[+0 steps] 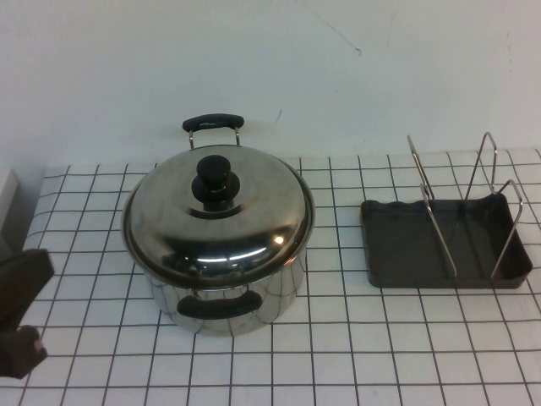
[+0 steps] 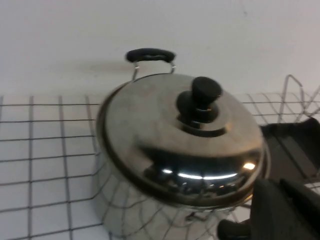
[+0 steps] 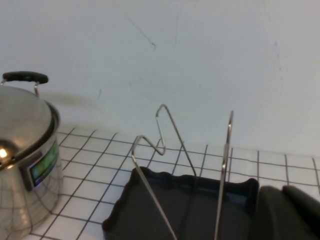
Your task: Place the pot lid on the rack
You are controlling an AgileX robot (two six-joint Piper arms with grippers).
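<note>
The pot lid [image 1: 218, 210], a shiny steel dome with a black knob [image 1: 215, 175], sits on the steel pot [image 1: 228, 300] left of the table's centre. It also shows in the left wrist view [image 2: 170, 135]. The rack [image 1: 439, 245], a dark grey tray with tall wire loops [image 1: 423, 182], stands empty at the right and shows in the right wrist view [image 3: 190, 205]. My left gripper [image 2: 277, 184] is shut and empty, high over the table's left edge [image 1: 24, 309], apart from the pot. My right gripper [image 3: 281, 192] is shut and empty beside the rack; it is out of the high view.
The table [image 1: 355, 355] has a white cloth with a black grid. A white wall [image 1: 338, 68] stands right behind the pot and the rack. The pot's far handle [image 1: 213, 123] sticks up at the back, its near handle [image 1: 221, 304] faces me.
</note>
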